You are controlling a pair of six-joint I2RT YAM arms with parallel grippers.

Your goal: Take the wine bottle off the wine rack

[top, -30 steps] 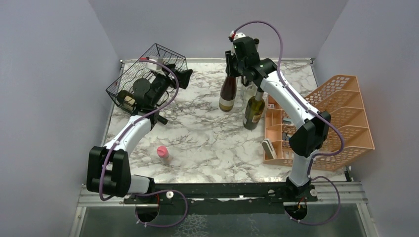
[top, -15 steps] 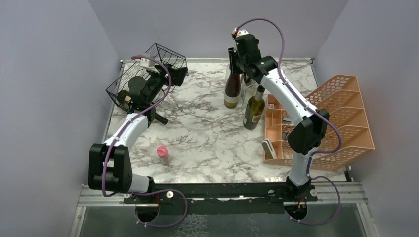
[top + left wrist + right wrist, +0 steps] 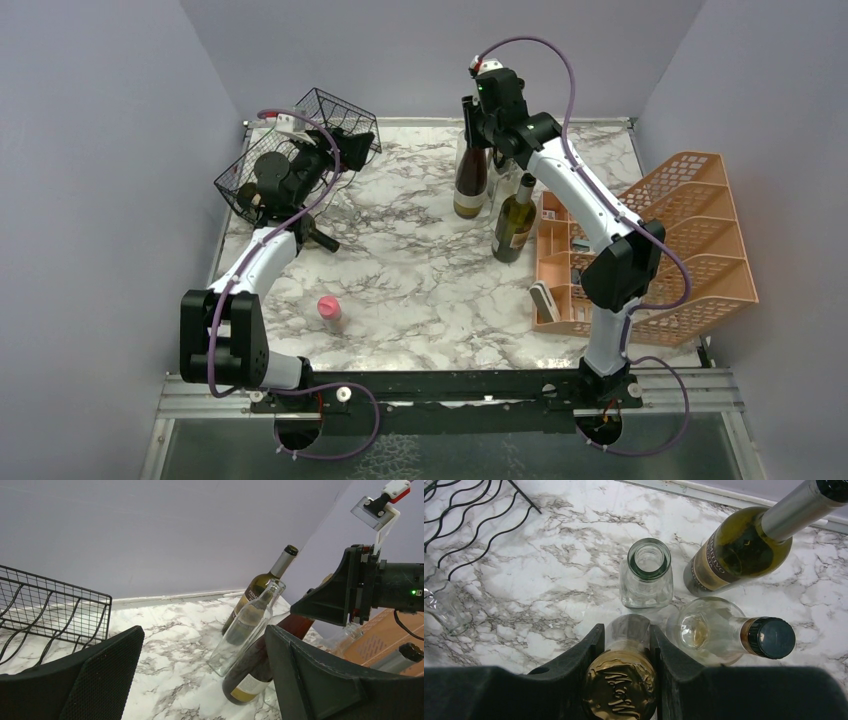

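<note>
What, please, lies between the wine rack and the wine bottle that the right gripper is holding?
In the top view, only bare marble table separates the wine rack from that wine bottle.

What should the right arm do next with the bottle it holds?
Probably open the right fingers and lift clear: the brown bottle looks upright with its base on the marble table near the green bottle, already off the wine rack.

Robot lab booth: plain lilac walls (image 3: 430, 50), marble-print table (image 3: 400, 270), mounting rail (image 3: 450, 385).
</note>
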